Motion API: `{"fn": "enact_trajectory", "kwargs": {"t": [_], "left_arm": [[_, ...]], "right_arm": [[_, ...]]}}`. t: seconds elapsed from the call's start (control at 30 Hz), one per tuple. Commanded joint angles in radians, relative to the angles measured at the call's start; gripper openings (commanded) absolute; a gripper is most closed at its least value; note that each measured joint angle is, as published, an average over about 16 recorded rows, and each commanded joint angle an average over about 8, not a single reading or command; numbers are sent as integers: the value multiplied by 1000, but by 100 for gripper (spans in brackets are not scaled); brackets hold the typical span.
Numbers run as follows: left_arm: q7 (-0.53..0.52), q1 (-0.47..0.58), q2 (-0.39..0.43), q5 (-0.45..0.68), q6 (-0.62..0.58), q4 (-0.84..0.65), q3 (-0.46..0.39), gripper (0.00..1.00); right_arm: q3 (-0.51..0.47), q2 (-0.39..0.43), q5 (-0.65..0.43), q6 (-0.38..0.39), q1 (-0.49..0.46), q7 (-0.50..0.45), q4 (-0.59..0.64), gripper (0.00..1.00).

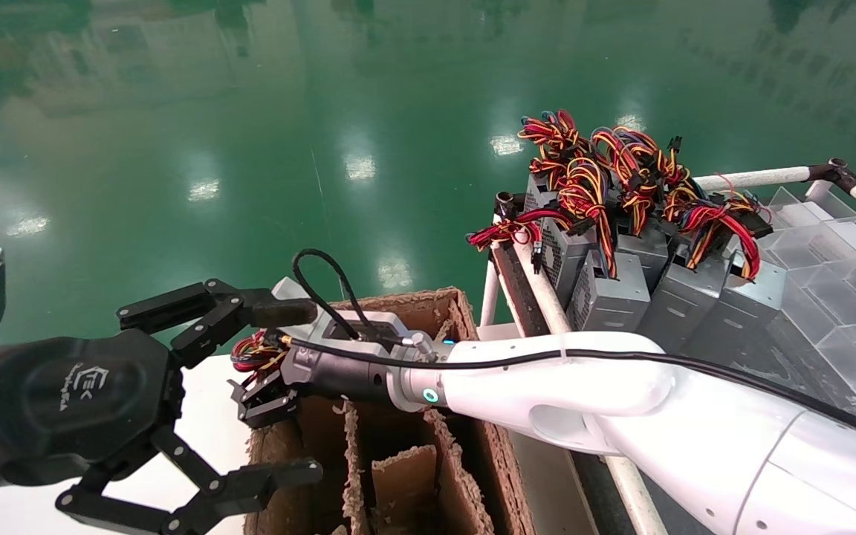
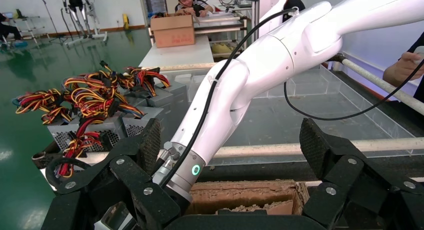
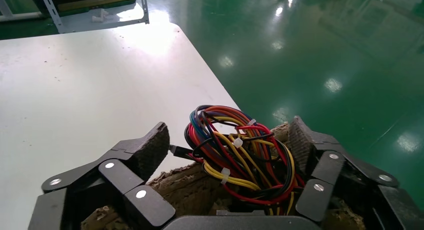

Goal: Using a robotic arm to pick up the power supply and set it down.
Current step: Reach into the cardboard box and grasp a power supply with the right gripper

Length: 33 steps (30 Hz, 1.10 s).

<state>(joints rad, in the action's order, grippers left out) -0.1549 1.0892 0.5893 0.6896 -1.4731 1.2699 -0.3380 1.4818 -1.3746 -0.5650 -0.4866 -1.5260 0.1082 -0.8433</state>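
1. Glossy green floor (image 1: 250,111) beyond; white table (image 3: 75,90) beside brown divided cardboard box (image 1: 406,446).
2. Other grey units (image 1: 621,275) heaped well right.
3. Right gripper (image 3: 227,150) spread wide around power supply (image 3: 240,160) wires, over box's far left corner.
4. Left gripper (image 1: 250,394) open, idle nearby.

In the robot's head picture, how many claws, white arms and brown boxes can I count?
Claws: 2, the left claw and the right claw
White arms: 1, the white arm
Brown boxes: 1, the cardboard box
Total: 4
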Motion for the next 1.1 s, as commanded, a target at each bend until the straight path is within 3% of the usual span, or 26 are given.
{"fn": "enact_trajectory", "kwargs": {"t": [0.03, 1.1], "left_arm": [[0, 0, 0, 0, 0, 0, 0, 100], [0, 0, 0, 0, 0, 0, -1, 100]], "right_arm": [[4, 0, 5, 4, 0, 4, 0, 0], [8, 1, 100, -16, 6, 93, 49, 0]]}}
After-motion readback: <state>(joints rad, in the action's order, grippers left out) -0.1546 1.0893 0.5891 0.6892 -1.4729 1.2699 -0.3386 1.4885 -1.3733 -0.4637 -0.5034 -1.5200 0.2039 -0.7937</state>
